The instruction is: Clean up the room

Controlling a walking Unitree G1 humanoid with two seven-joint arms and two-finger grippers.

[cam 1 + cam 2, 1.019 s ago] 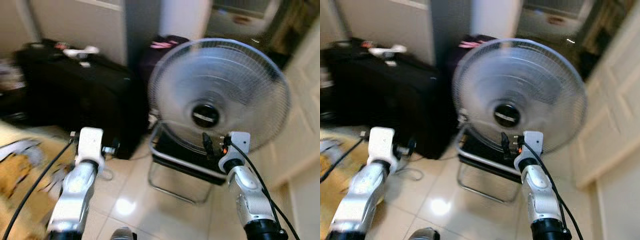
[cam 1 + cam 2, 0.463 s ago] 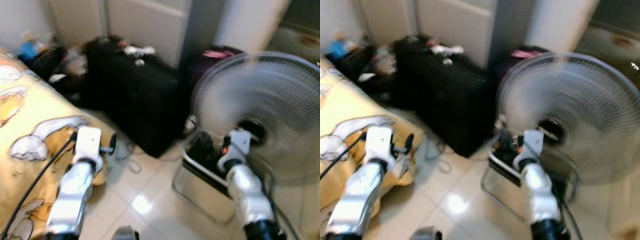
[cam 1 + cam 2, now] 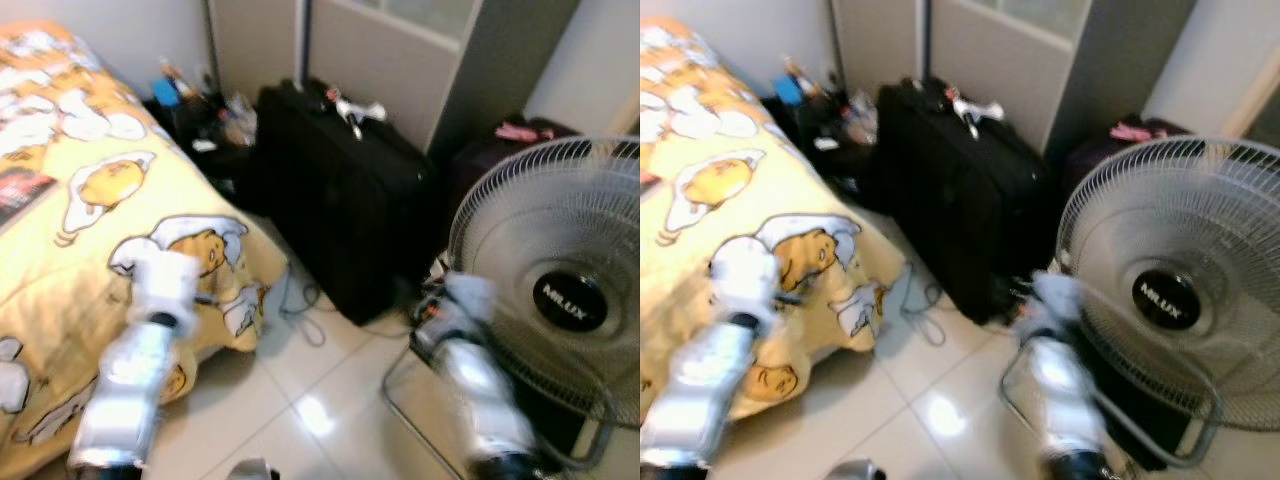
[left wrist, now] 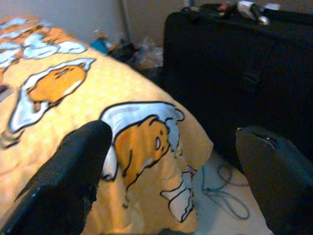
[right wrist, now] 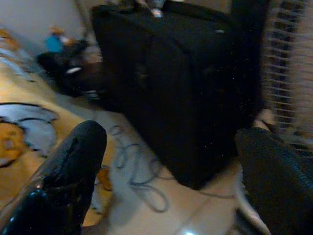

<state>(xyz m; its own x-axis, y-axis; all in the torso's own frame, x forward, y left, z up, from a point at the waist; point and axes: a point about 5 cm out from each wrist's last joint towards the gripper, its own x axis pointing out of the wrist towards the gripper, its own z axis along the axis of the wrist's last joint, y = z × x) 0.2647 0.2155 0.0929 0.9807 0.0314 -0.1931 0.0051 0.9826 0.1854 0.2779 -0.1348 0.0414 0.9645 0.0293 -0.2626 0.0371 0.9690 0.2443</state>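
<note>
Looking forward and down, we see our two silver arms raised and blurred, with nothing in either gripper. Our left gripper (image 4: 171, 161) has its fingers (image 4: 68, 181) spread wide apart and released, and it hangs over the corner of the bed (image 3: 70, 230) with the yellow cartoon blanket. Our right gripper (image 5: 171, 161) is also spread and holds nothing, and it is above the tiled floor (image 3: 300, 410) beside the black suitcase (image 3: 345, 200). The suitcase stands against the wall, and a small white object (image 3: 358, 108) lies on its top. A cable (image 3: 300, 310) lies on the floor between the bed and the suitcase. A white fan (image 3: 560, 290) stands to the right, and small clutter (image 3: 205, 105) lies in the room corner beyond the bed.
</note>
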